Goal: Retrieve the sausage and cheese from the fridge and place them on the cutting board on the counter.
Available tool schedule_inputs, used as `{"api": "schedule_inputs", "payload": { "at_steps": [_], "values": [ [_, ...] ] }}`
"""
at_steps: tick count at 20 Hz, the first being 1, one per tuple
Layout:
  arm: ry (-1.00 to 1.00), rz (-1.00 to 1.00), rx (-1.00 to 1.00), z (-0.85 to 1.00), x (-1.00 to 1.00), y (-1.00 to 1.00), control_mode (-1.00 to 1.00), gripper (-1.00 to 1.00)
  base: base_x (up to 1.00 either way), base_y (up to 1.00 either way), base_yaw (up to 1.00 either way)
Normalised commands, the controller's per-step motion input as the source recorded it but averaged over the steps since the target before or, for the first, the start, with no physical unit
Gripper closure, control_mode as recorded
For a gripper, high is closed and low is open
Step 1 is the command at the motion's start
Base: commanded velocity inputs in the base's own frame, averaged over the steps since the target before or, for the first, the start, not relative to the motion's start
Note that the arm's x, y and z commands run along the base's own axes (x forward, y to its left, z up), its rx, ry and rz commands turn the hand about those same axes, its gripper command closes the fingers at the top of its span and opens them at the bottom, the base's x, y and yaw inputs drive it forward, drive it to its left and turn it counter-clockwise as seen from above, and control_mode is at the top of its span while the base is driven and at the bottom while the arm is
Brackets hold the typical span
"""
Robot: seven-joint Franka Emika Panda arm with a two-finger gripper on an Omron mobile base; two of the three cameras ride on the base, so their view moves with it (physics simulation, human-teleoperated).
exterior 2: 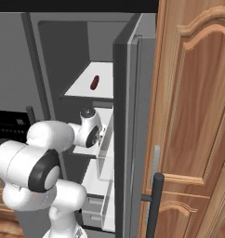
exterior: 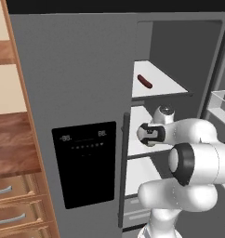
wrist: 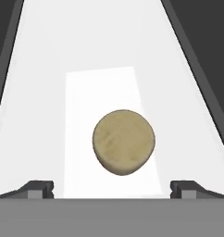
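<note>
The fridge [exterior: 77, 93] stands with its right door swung open [exterior 2: 128, 116], white shelves showing inside. The sausage [exterior: 145, 81] [exterior 2: 94, 82], a dark red link, lies on an upper shelf. One shelf lower, my arm reaches in. In the hand view the cheese [wrist: 124, 141], a dull tan round puck, lies flat on the white shelf just ahead of my gripper [wrist: 112, 187]. The jaws stand wide open, one fingertip [wrist: 40, 189] on each side of the cheese, nothing between them. Neither base view shows the fingers, which the wrist hides. The cutting board is out of view.
The open door [exterior 2: 133, 153] with its dark handle [exterior 2: 154, 204] and door bins stands close to my arm's right. A black dispenser panel [exterior: 86, 162] is on the shut left door. The counter [exterior: 12, 148] with drawers lies left of the fridge, tall wooden cabinets [exterior 2: 198, 116] right.
</note>
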Motion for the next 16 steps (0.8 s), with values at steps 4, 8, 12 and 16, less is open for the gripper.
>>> {"api": "schedule_inputs", "payload": {
  "at_steps": [4, 8, 12, 16],
  "values": [
    [0.0, 0.0, 0.01, -0.24, 0.31, -0.08, -1.0, -1.0, 0.0, 0.0, 0.0],
    [0.0, 0.0, 0.01, -0.22, 0.2, -0.08, -1.0, -1.0, 0.0, 0.0, 0.0],
    [0.0, 0.0, 0.0, -0.31, 0.02, -0.09, -1.0, -1.0, 0.0, 0.0, 0.0],
    [0.0, 0.0, 0.01, -0.3, 0.02, -0.1, -1.0, -1.0, 0.0, 0.0, 0.0]
  ]
}}
